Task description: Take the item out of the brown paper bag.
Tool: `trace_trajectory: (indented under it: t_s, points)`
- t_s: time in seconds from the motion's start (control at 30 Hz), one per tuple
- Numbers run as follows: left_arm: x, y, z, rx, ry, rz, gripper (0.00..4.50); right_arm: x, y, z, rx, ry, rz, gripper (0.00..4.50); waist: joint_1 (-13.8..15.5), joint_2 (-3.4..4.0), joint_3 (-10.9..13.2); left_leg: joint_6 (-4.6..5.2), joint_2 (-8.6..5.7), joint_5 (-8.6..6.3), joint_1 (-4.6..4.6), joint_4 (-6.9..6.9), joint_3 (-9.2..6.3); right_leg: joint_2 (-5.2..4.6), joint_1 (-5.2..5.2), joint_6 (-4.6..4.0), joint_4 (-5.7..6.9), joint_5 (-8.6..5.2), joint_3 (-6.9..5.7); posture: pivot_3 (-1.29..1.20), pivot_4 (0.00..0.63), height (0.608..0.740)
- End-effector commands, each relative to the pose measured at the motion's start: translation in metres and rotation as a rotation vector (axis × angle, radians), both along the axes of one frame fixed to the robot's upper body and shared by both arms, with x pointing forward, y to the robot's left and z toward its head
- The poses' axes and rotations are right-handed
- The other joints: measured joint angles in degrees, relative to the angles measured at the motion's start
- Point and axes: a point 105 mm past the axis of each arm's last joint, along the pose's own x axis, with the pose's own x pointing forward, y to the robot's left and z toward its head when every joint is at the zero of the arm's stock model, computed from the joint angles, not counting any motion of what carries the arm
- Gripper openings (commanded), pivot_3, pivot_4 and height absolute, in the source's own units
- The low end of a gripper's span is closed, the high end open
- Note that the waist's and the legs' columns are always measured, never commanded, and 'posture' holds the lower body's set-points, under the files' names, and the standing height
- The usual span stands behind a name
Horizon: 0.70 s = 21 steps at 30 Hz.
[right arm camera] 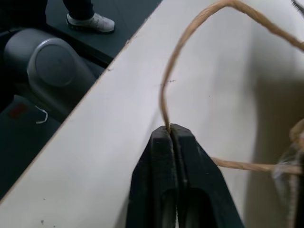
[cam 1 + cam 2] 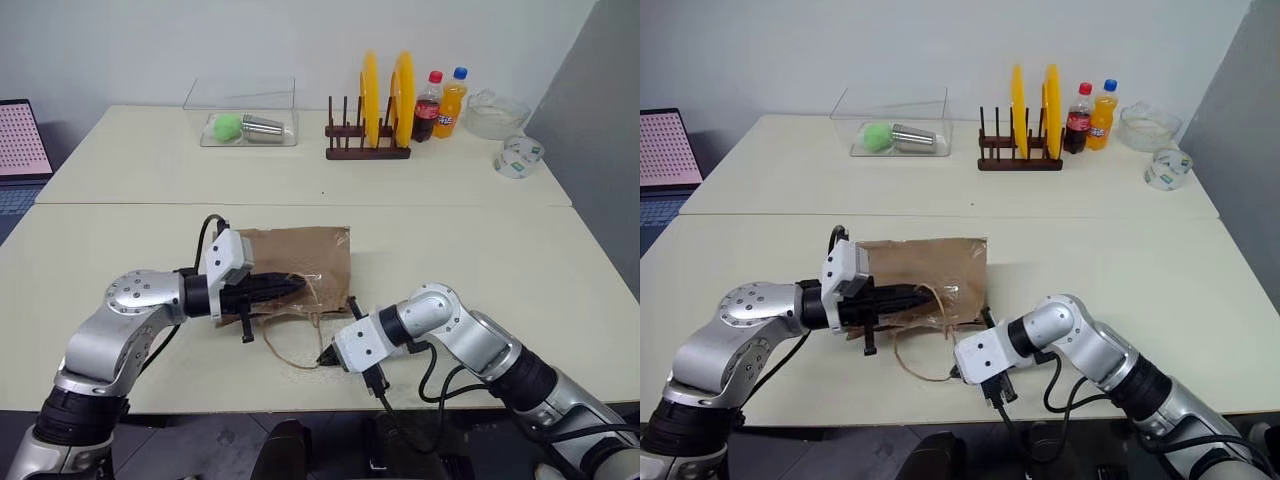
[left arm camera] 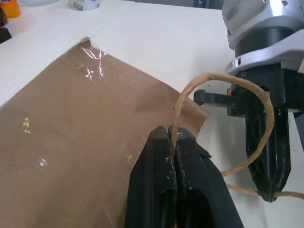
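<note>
- The long cream-coloured table [image 2: 120, 250] carries everything; the creased brown kraft paper bag [image 2: 300, 255] lies flat on its near half, just ahead of the robot, its mouth and cord handles turned toward the near edge.
- Far across the table, at about twelve o'clock from the bag, stands the dark wooden dish rack with two yellow plates [image 2: 370, 140]. At eleven o'clock sits a clear plastic box [image 2: 240, 110] holding a green ball and a metal cup. At one o'clock stand two drink bottles [image 2: 440, 105], a clear glass bowl and a roll of tape. None of these concerns the job.
- The left gripper [image 2: 290, 288] reaches in from nine o'clock over the bag's near edge. Its black fingers are pressed together on one tan twisted-cord handle [image 3: 223, 80], out on the loop, away from where the cord meets the paper.
- The right gripper [image 2: 325, 355] sits at about five o'clock from the bag, just off its near corner. Its fingers are clamped tight on the other handle loop [image 1: 190, 33], which trails over bare tabletop near the table's edge.
- The item inside the bag is hidden; the bag looks nearly flat, so I cannot tell what it holds.
- I judge this to be the opening step: both handles are taken, the mouth not yet spread, nothing removed.
- The next move, I reckon, calls for drawing the two cords apart, one lifted and one pulled toward the near edge, so the mouth gapes. Thin cord may slip, or the light bag may slide bodily instead of opening.
</note>
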Motion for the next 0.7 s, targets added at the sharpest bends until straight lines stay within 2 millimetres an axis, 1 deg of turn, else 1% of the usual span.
trace_trajectory:
  t_s: [0.03, 0.17, 0.4, 0.5, 0.7]
  points:
    - [0.004, -0.013, 0.030, -0.041, -0.107, 0.008, 0.00, 0.000, 0.000, -0.003, -0.008, -0.026, 0.014, 0.04, 0.1, -0.01, 0.0, 0.00, -0.02, 0.00, -0.01, 0.02, -0.01, -0.01, 0.00, 0.00, 0.02, 0.00, -0.01, 0.00, 0.150, 0.740]
    - [0.028, -0.013, 0.055, -0.093, -0.155, 0.122, 0.00, 0.006, -0.009, -0.021, -0.085, -0.053, 0.011, 0.04, 0.1, -0.02, 0.0, 0.00, -0.06, 0.00, 0.00, 0.04, -0.01, -0.03, 0.02, 0.01, 0.03, 0.00, 0.00, 0.00, 0.150, 0.740]
    - [0.059, -0.001, 0.087, -0.161, -0.144, 0.283, 0.00, 0.006, -0.020, -0.034, -0.155, -0.083, 0.035, 0.04, 0.1, -0.02, 0.0, -0.01, -0.07, 0.01, 0.08, 0.05, -0.04, -0.03, 0.08, 0.01, 0.08, 0.00, -0.01, 0.00, 0.150, 0.740]
    - [0.066, 0.001, 0.096, -0.180, -0.148, 0.321, 0.00, 0.004, -0.024, -0.038, -0.184, -0.101, 0.053, 0.04, 0.1, -0.02, 0.0, -0.01, -0.09, 0.01, 0.10, 0.05, -0.05, -0.05, 0.12, 0.01, 0.08, 0.00, -0.01, 0.00, 0.150, 0.740]
    - [0.071, -0.001, 0.111, -0.204, -0.171, 0.345, 0.00, 0.004, -0.036, -0.046, -0.252, -0.144, 0.084, 0.04, 0.3, -0.02, 0.0, -0.03, -0.16, 0.01, 0.21, 0.05, -0.15, -0.14, 0.33, 0.01, 0.03, 0.00, -0.09, 0.00, 0.150, 0.740]
